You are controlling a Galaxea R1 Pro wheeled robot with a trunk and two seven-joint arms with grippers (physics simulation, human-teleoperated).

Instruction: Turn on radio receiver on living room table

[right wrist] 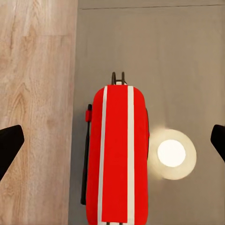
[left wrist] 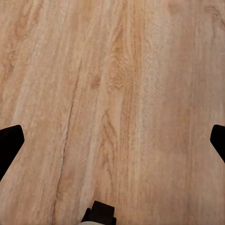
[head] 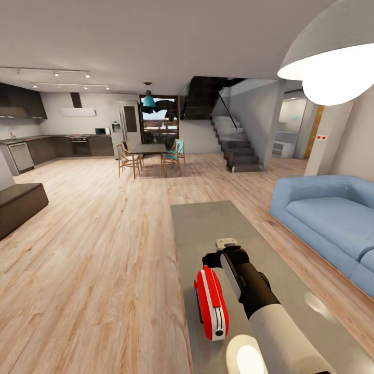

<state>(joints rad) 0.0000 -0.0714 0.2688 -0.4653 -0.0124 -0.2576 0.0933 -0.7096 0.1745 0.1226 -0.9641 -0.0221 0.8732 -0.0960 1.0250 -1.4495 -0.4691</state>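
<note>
On the grey table (head: 208,228), head view: red radio (head: 211,304) upright on its edge near the left border, long axis along the table, just beside the right gripper (head: 227,249), fingers not readable | left wrist: fingers (left wrist: 9,143) spread over floor (left wrist: 112,93), idle | right wrist: fingers (right wrist: 10,143) spread, hovering above radio (right wrist: 117,154), probably to press it.

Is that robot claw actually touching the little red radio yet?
Apart. In the right wrist view, the right gripper's dark fingertips sit wide at either edge, with floor and table showing between them and the red radio.
</note>
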